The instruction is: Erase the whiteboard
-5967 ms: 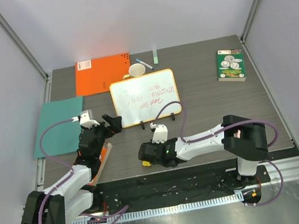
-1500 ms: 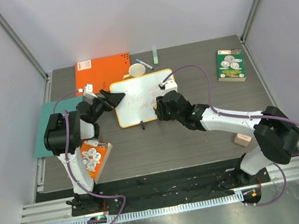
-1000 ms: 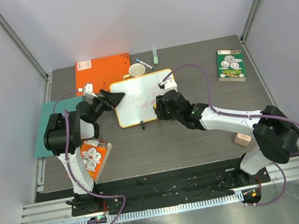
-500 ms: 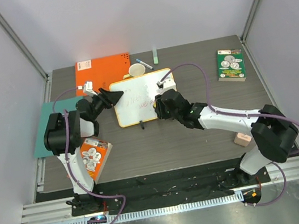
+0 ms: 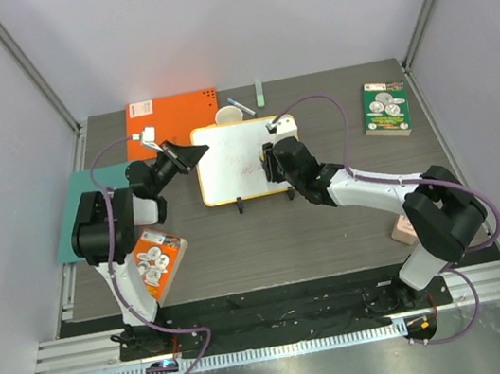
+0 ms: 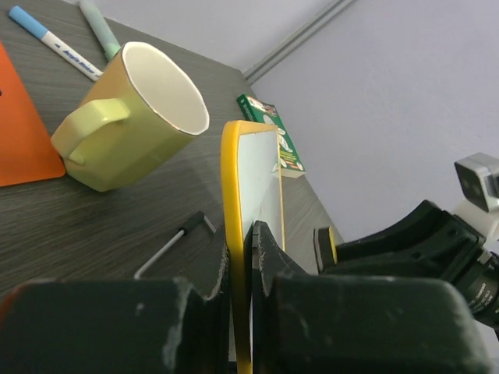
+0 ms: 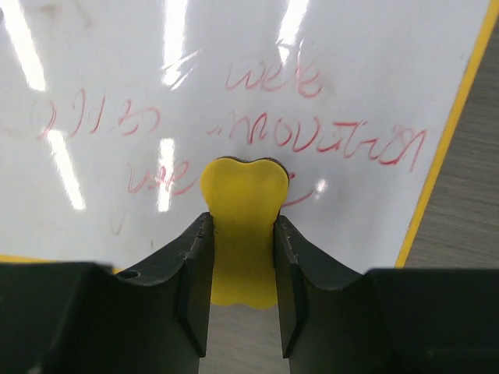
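**Both hands at the whiteboard, mid-desk**

The whiteboard sits near the middle of the dark wood-grain desk, its yellow-orange rim showing on all sides and two small black feet along its near edge. The left hand is clenched on the board's left edge near the far corner. In the left wrist view its two fingers pinch the yellow rim from both sides, with the board seen edge-on between them.

The right hand reaches in from the right and hangs over the right part of the board. It is grasping a yellow block between its fingers. In the right wrist view the rounded end of the block meets the white surface in the lower line of red handwriting. Several lines of red script run across the board there. From above the writing is too faint to read.

Just beyond the board's far edge stands a pale yellow mug, with a blue marker and a green marker beside it. A flat orange notebook lies at the far left, touching a teal sheet that lies at the left edge under the left arm. A green book rests well apart at the far right. An orange packet lies by the left arm's base, and a small pink block lies beside the right arm.
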`<state>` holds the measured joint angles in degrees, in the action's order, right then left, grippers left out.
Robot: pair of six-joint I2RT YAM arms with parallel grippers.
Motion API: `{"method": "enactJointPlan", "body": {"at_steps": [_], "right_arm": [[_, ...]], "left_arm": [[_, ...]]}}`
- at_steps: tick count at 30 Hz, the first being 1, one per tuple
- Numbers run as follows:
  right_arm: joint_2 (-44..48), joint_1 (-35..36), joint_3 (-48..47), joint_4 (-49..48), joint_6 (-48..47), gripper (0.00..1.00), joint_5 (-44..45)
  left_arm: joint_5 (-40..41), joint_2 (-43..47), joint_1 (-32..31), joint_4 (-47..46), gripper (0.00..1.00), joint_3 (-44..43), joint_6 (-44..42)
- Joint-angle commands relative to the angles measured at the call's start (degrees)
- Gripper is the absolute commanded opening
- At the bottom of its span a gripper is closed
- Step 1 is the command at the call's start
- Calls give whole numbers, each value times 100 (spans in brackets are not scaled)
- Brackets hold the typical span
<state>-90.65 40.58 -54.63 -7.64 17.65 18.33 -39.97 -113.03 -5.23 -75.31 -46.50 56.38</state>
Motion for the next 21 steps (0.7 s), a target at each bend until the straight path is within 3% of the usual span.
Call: {"method": "enactJointPlan", "body": {"at_steps": [1,5,9,15,21], "right_arm": [[-66,-147,119,-1072,-244,1,662],[-242,-182,356,-1853,-341,1,979],[-725,-199,103,-1969,-315,1,1032],[-1499,-156,-30,-2469,-148,1,611],[-1999,449,-293,-2796,-200,1,417]], "left_arm": [[419,-105,172,210,0,97,-1059],[437,-70,172,306,0,132,-1138],[455,-26,172,551,0,115,-1296],[376,-61,163,596,0,62,-1331],[261,-131,128,587,0,-26,-1296]]}}
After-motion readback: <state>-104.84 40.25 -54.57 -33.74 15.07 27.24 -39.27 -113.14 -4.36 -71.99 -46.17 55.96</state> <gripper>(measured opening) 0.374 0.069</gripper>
